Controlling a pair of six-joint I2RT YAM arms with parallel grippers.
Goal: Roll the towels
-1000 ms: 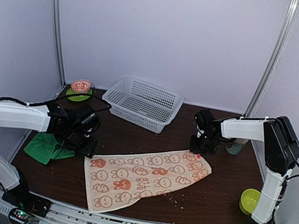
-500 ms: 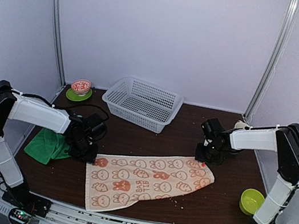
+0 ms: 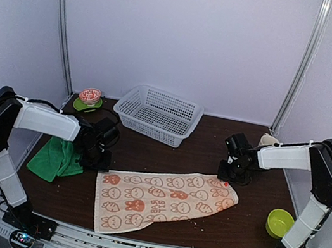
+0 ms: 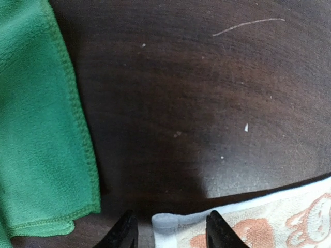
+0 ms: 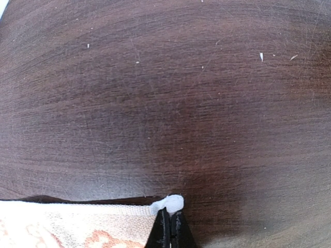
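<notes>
1. Top external view: the dark, crumb-flecked tabletop (image 3: 237,230) stands between white walls (image 3: 188,32). The orange towel (image 3: 162,197) is spread near the front edge and the green towel (image 3: 55,157) is bunched at the left edge.
2. The left hand (image 3: 97,162) is released, straddling the orange towel's left corner. The right hand (image 3: 230,174) is clenched on its right corner.
3. A basket (image 3: 158,115) sits at the far edge.
4. Since a second ago, the right hand has drawn the orange towel rightward.

The top external camera sits high behind the two arm bases and looks down and forward across the whole dark wooden table (image 3: 206,150), with both arms in frame up to the back wall. The left wrist camera hangs very near the tabletop, looking down past the left gripper (image 4: 170,233) at its bottom edge. With the overhead view it shares the hem of the green towel (image 4: 36,129) and the left corner of the orange towel (image 4: 258,227). The right wrist camera, equally close, looks down past the right gripper (image 5: 170,227) and shares that towel's right corner.
</notes>
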